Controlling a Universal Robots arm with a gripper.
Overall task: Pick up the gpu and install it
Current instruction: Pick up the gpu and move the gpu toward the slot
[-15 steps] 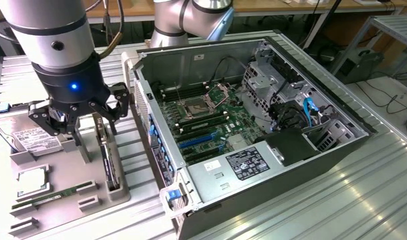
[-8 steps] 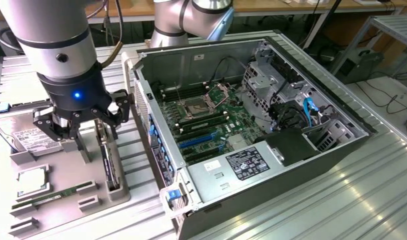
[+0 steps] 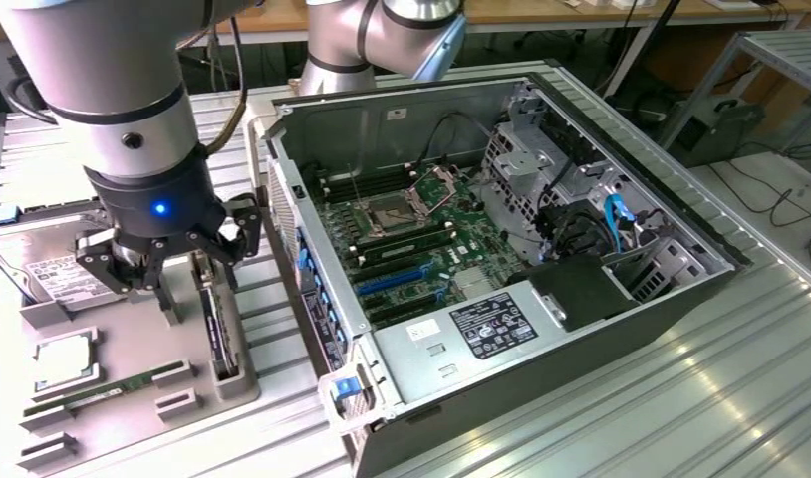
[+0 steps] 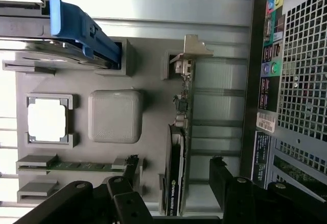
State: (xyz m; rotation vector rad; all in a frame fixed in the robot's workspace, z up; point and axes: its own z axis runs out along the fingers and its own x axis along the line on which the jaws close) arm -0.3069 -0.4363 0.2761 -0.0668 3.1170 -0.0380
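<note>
gpu (image 4: 179,147) stands on edge in a slot of the grey parts tray (image 4: 153,101), silver bracket (image 4: 191,48) at one end. It is a dark card with white lettering along the edge, too small to read. In the exterior view the gpu (image 3: 215,324) sits at the tray's (image 3: 127,334) side nearest the PC case (image 3: 512,249).

Gripper (image 4: 174,162) is above the card with jaws spread wide and nothing held, one black finger on each side and a gap to the card on both. Exterior view has the gripper (image 3: 166,277) over the tray.

Also on the tray:
- hard drive (image 4: 30,40) in a blue caddy (image 4: 76,22)
- CPU (image 4: 47,121)
- blank grey square block (image 4: 115,116)
- green RAM stick (image 4: 76,166)

Case is open, showing the motherboard (image 3: 405,239). The power supply (image 3: 472,334) has a black label (image 3: 492,327), text unreadable. The case rear has a white barcode sticker (image 4: 265,122), coloured ports (image 4: 271,55) and a mesh grille (image 4: 306,66).
</note>
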